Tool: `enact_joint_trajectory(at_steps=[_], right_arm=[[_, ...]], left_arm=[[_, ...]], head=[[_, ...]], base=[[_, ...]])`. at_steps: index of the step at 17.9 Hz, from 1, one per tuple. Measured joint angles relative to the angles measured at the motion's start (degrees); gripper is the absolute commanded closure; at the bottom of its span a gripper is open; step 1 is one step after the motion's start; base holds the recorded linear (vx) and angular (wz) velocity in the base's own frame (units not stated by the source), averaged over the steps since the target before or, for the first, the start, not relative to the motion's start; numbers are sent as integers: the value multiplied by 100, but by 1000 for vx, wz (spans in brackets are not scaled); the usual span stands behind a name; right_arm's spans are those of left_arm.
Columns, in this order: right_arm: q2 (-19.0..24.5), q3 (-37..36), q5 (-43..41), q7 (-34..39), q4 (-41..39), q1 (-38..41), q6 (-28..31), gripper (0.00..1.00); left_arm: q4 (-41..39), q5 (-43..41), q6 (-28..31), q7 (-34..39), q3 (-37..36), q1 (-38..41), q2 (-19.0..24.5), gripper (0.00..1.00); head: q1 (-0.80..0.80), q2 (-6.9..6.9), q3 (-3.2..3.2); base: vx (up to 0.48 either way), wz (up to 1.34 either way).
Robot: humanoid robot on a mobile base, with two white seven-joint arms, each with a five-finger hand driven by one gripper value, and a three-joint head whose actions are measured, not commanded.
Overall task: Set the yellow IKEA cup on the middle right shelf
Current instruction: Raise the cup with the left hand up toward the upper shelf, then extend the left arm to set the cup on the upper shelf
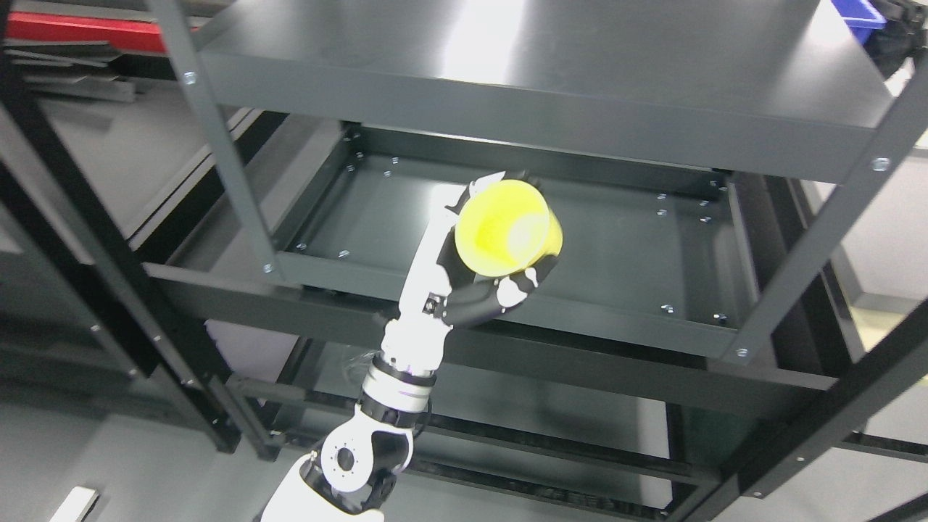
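A yellow cup (506,230) is held tilted, its open mouth facing the camera, in my left hand (493,243). The arm rises from the bottom edge left of the middle, and the fingers curl around the cup's sides and underside. Hand and cup hover in front of and above the middle shelf (638,254) of a dark grey metal rack. The cup shows no contact with the shelf floor. My right arm is out of the picture.
The rack's top shelf (551,80) spans overhead, with upright posts at the left (217,145) and right (819,239). A lower shelf (551,406) lies beneath. A blue bin (859,13) sits at the top right. Another dark rack (72,217) stands to the left.
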Motion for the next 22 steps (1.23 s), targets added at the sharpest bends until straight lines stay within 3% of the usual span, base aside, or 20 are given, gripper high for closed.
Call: enact_joint_trajectory(at_steps=[18,22], right_arm=[[0,0,0,0,0,-1,-4,1],[0,0,0,0,0,0,1,1]], left_arm=[[-203,-54,-133,68,-470,-1776,0,99],[-214,-55,457,445,-303,-2206,0,100]], head=[[0,-1,0],[0,-1,0]], base=[[43,-104],[40,-12]])
